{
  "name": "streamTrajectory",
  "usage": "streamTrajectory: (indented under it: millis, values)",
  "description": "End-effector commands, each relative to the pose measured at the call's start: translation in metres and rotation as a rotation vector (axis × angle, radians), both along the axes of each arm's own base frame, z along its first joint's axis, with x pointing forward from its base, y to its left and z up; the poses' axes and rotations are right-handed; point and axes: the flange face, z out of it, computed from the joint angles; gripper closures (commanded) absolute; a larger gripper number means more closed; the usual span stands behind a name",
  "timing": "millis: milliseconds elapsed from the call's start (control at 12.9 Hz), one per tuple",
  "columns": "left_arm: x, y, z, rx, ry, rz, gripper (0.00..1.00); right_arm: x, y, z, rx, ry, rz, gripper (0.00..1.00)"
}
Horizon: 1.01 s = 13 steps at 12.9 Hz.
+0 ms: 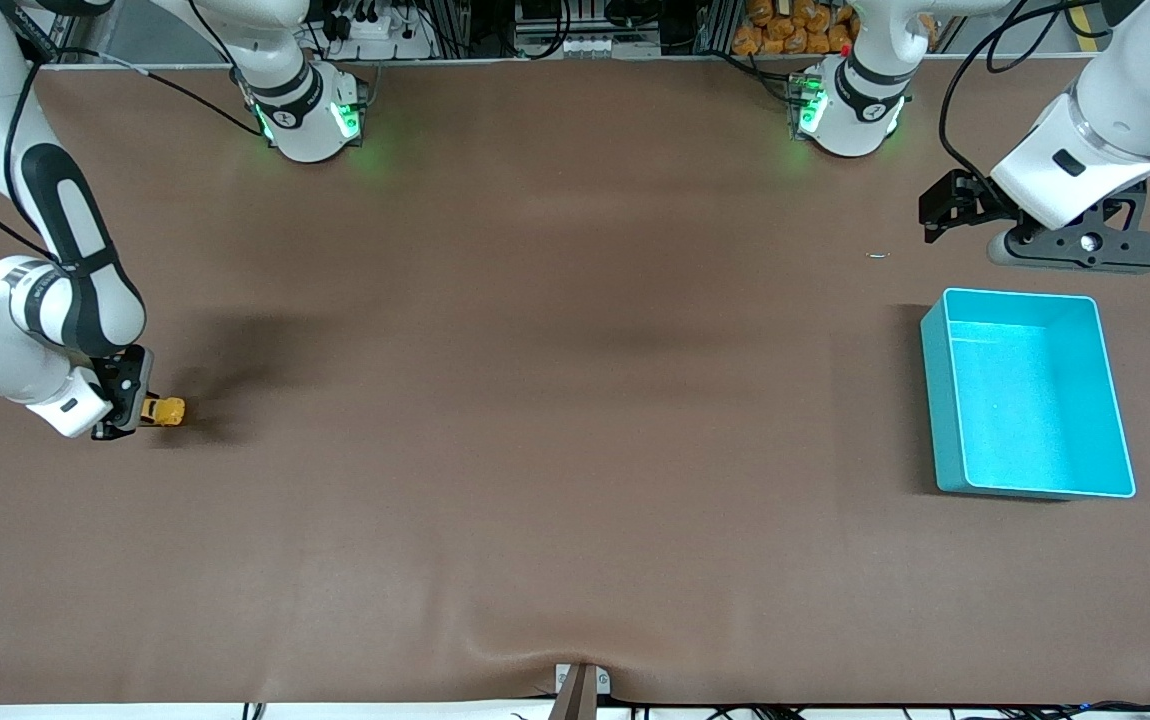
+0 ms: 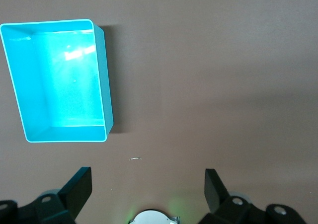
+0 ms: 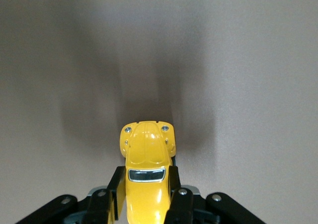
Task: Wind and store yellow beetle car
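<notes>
Right gripper (image 1: 125,405) clenched on the tiny yellow beetle-shaped toy car (image 1: 164,411), low over the brown table mat (image 1: 535,400) at 9 o'clock, right arm's end. Left gripper (image 1: 945,210) released, jaws wide, waiting above the mat just beside the rectangular turquoise plastic bin (image 1: 936,400) at 3 o'clock.

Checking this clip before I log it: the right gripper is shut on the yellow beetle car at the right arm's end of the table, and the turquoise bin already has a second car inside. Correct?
Not quite. The turquoise bin is empty, as the left wrist view shows. The rest holds: the right gripper is shut on the yellow beetle car at the right arm's end of the table.
</notes>
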Motion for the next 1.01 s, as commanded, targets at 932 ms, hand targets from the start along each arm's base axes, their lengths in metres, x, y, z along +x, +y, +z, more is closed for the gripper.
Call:
streamTrajectory:
  millis: [932]
  values:
    - [-0.004, 0.002, 0.003, -0.019, 0.004, -0.002, 0.00, 0.000, -0.042, -0.018, 0.012, 0.005, 0.078, 0.65]
